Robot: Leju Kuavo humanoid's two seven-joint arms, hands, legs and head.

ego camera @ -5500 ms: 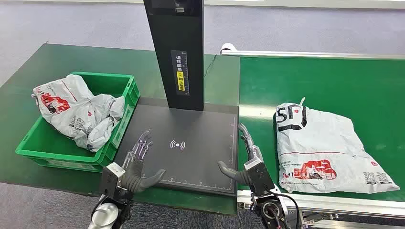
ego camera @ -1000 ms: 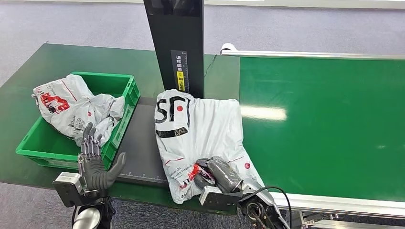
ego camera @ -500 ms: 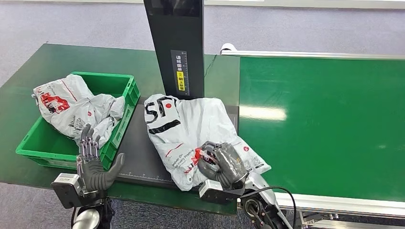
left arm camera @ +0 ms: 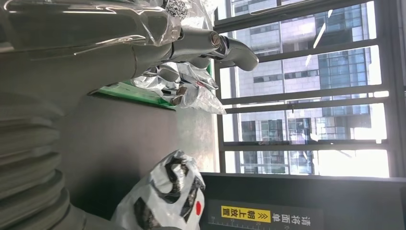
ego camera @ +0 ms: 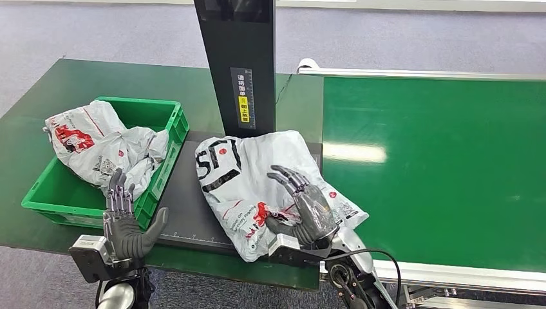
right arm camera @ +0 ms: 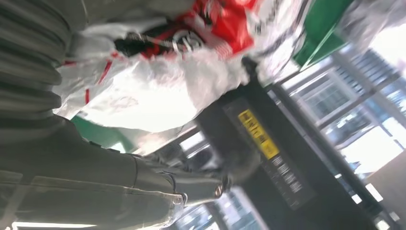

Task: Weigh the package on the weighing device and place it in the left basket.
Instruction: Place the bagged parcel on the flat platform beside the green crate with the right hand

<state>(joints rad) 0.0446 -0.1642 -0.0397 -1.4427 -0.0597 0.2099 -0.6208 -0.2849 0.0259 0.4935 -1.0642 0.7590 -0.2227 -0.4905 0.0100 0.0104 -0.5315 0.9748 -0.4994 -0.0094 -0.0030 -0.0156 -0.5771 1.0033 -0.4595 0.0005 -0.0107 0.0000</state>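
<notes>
Released, right robot hand [ego camera: 308, 207] lifts off package [ego camera: 251, 174] overhanging scale edge.

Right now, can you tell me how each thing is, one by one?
package: lying flat on the scale, released.
scale: loaded with the package.
green basket: already holding other crumpled bags.
right hand: over the package, fingers spread.
left hand: open, holding nothing.

My left robot hand [ego camera: 125, 222] and right robot hand [ego camera: 308, 207] were dark grey, on boxy silver wrists; a black cable [ego camera: 380, 259] looped at five o'clock.
</notes>
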